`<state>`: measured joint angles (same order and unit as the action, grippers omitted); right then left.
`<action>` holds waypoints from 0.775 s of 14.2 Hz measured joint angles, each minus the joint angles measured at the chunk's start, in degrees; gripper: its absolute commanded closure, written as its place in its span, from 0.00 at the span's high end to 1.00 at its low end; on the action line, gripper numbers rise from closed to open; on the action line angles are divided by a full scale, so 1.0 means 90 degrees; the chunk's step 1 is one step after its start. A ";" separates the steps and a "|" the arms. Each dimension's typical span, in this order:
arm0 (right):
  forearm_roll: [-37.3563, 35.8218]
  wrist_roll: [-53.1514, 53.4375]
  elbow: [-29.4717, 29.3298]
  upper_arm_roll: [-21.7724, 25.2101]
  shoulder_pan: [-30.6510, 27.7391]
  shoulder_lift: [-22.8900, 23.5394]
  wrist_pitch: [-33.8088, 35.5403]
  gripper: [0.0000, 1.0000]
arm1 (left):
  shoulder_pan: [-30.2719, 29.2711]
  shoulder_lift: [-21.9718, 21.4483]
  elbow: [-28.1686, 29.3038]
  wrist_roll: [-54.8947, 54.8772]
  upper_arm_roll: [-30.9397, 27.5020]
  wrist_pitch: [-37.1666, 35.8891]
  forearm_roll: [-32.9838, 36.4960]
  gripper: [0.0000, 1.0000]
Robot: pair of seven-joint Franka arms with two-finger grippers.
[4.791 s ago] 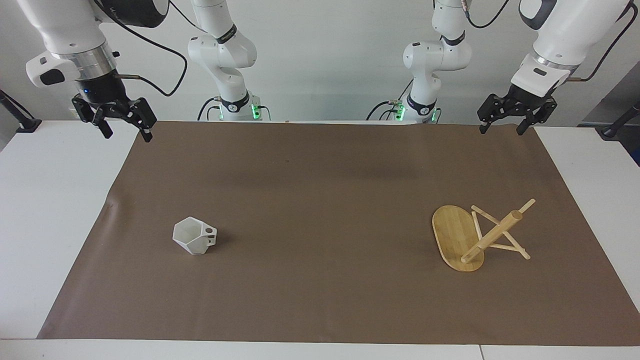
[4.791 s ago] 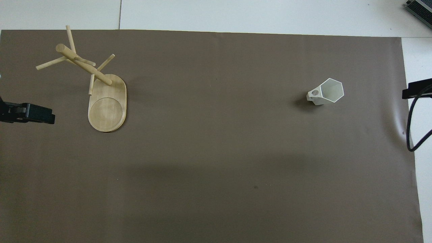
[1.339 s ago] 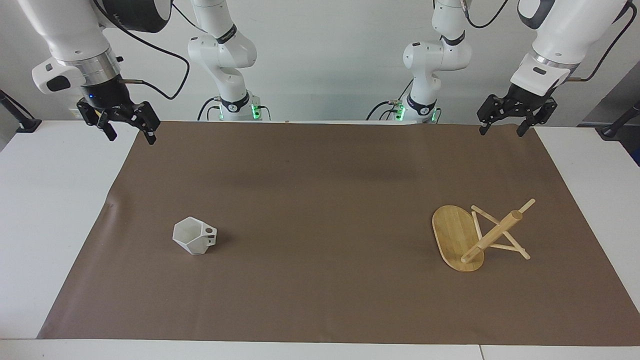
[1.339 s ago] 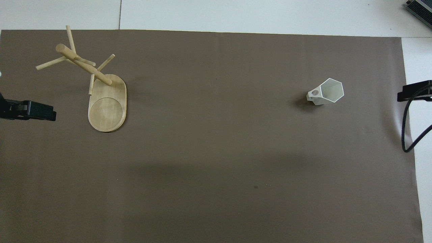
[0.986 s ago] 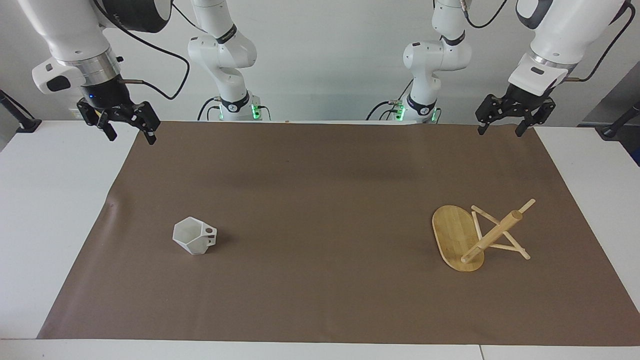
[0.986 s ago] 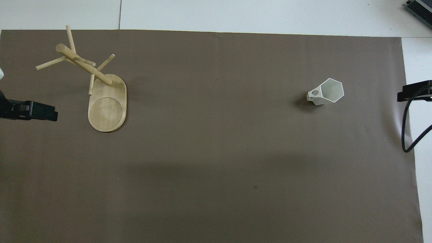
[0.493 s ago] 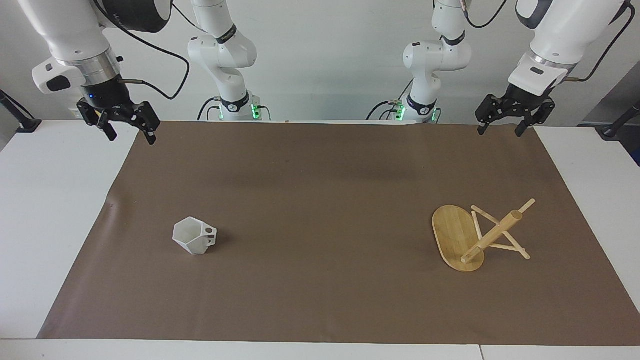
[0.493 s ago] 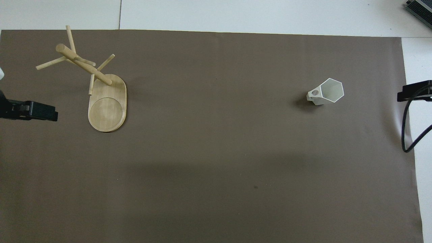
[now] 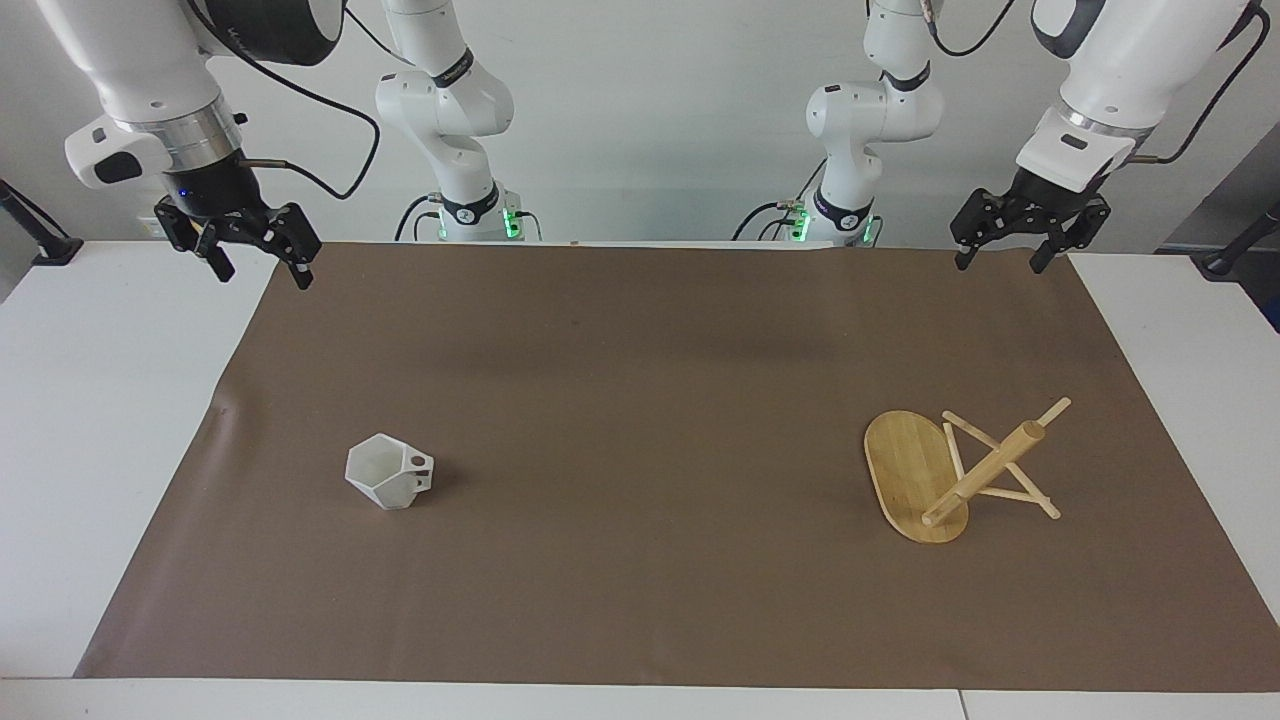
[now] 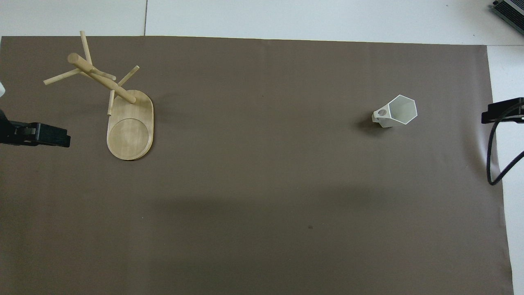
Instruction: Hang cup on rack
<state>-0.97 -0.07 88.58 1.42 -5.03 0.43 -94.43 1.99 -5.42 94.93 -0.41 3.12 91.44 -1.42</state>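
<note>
While nothing is visibly changing, both arms are waiting: right end effector (image 9: pixel 255 266) and left end effector (image 9: pixel 998 256) hanging wide, cup (image 9: pixel 388 472) sitting unhung at rack's (image 9: pixel 958 475) three o'clock.

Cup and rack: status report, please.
Left gripper and right gripper open, raised, waiting at table's robot end. Cup upright on mat, unhung. Rack apart, pegs bare. Nothing between.

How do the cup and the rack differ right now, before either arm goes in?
The cup is small, white and faceted; the rack is larger, of light bamboo. The cup is one hollow body with its mouth up; the rack is a flat oval base, a post and thin pegs. The cup stands toward the right arm's end, the rack toward the left arm's. Both rest on the brown mat, untouched.
</note>
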 measured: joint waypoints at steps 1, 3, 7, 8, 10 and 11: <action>0.0000 0.0000 0.0003 0.0000 0.0004 0.0000 -0.0014 1.00 | 0.0000 0.0000 0.0000 0.0000 0.0000 0.0000 0.0000 1.00; 0.0001 0.0000 0.0043 0.0000 0.0015 0.0002 -0.0220 1.00 | 0.0000 0.0000 0.0000 0.0000 0.0000 0.0000 0.0000 1.00; 0.0417 -0.0039 0.0624 -0.0005 0.0023 0.0082 -0.1212 1.00 | 0.0002 0.0000 0.0000 0.0000 0.0004 0.0000 0.0000 1.00; 0.0452 -0.0115 0.0756 -0.0005 0.0023 0.0165 -0.1464 1.00 | 0.0003 0.0000 0.0000 0.0000 0.0006 0.0000 0.0000 1.00; 0.0467 -0.0328 0.0904 -0.0004 0.0023 0.0444 -0.1966 1.00 | 0.0008 0.0000 0.0000 0.0000 0.0013 0.0000 -0.0001 1.00; 0.0468 -0.0410 0.0939 -0.0004 0.0023 0.0646 -0.2247 1.00 | 0.0011 0.0000 0.0000 0.0002 0.0015 0.0000 -0.0002 1.00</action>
<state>3.24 -3.76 97.03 1.39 -4.82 6.25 -114.65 2.09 -5.42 94.93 -0.39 3.25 91.44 -1.44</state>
